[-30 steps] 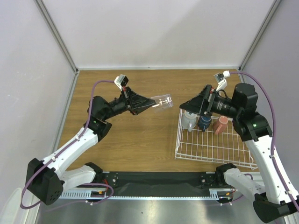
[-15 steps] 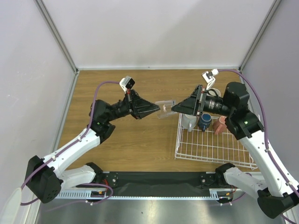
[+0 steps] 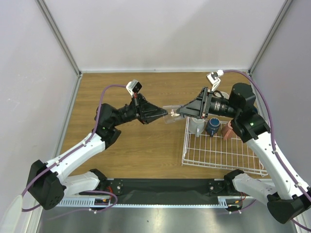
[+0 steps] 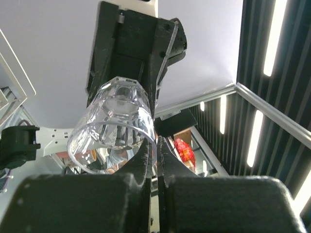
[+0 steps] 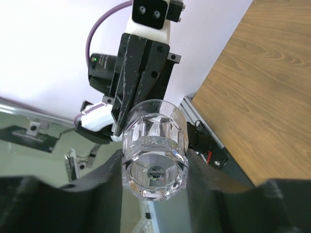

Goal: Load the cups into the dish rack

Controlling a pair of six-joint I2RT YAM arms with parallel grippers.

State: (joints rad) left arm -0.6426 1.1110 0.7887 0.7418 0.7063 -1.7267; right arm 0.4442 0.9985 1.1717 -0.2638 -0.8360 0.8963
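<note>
Mid-air handover, judged from the pose: the right gripper (image 5: 154,167) has its two fingers on either side of the base end of the small clear glass (image 5: 154,150), about half open, and both look to be touching the glass wall, so it reads as a grasp taken, though how firm it is cannot be told. To do this step well, the right gripper should seat squarely on the thick faceted base before anything lets go. The left arm should then open fully and back straight out along the glass's axis so its inner finger does not drag the rim. Smooth glass is likely to slip or twist if both arms pull at once. The left gripper (image 4: 156,145) is clenched tight, pinching the glass wall at the rim, with one finger inside the mouth and one outside. The glass lies roughly on its side between the two arms, mouth toward the left arm, held above the wooden table (image 3: 126,145) and just off the far-left corner of the white wire dish rack (image 3: 218,167). Along the rack's far edge stand a pale mug (image 3: 196,125), a dark blue mug (image 3: 213,127) and a reddish-pink cup (image 3: 228,130). The wire grid nearer the arm bases looks free, a likely spot for the glass.
</note>
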